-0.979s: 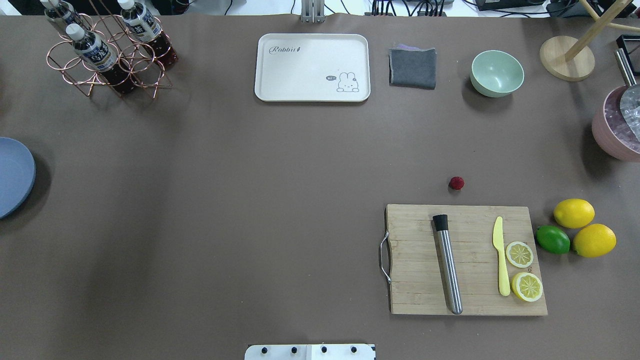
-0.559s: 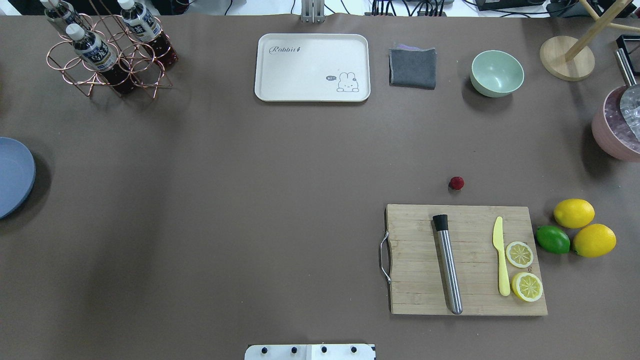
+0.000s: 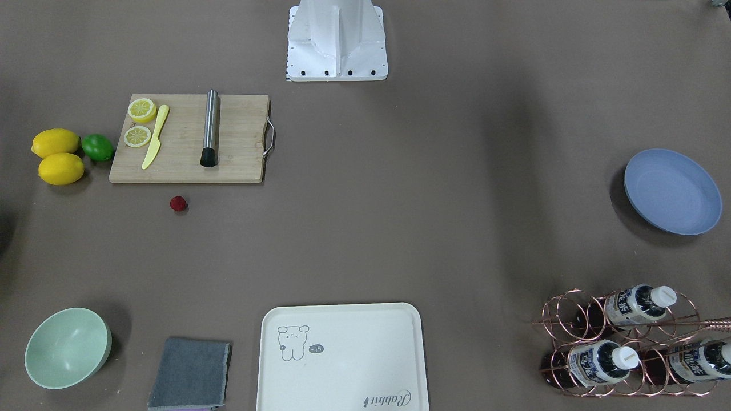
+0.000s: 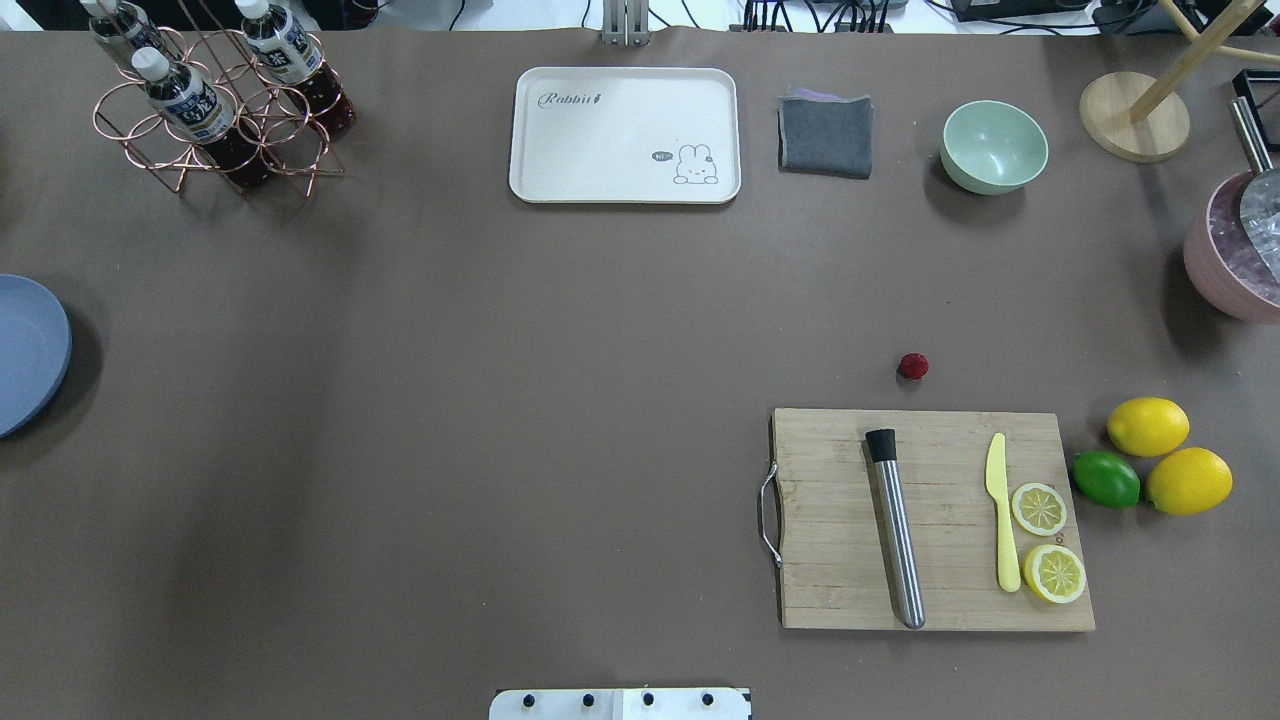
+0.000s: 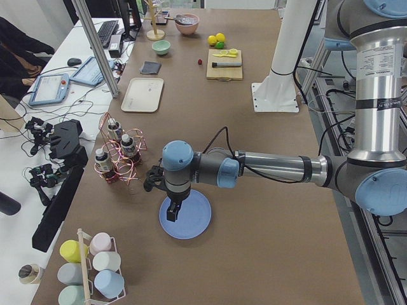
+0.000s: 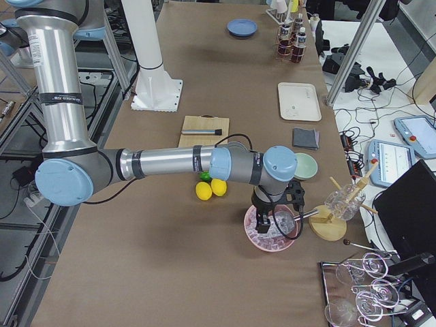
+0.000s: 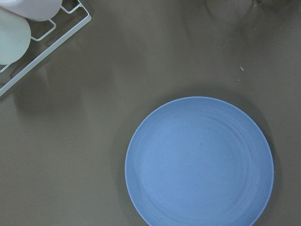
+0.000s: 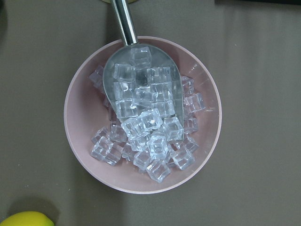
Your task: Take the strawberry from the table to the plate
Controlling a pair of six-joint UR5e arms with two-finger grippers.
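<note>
The small dark red strawberry [image 4: 912, 366] [image 3: 178, 203] lies on the brown table [image 4: 500, 400], just beyond the cutting board's far edge. The blue-grey plate [image 4: 25, 350] [image 3: 674, 191] [image 7: 200, 162] sits empty at the table's left end. My left gripper [image 5: 175, 210] hangs over the plate [image 5: 194, 222]; it shows only in the exterior left view, so I cannot tell whether it is open or shut. My right gripper [image 6: 266, 216] hovers over a pink bowl of ice at the other end; I cannot tell its state either. Neither gripper is near the strawberry.
A wooden cutting board [image 4: 840, 560] carries a steel muddler, a yellow knife and two lemon halves. Two lemons [image 4: 1148, 426] and a lime lie to its right. A green bowl [image 4: 993, 146], grey cloth, cream tray [image 4: 625, 135] and bottle rack [image 4: 215, 100] line the far edge. The pink ice bowl [image 8: 84, 117] holds a scoop.
</note>
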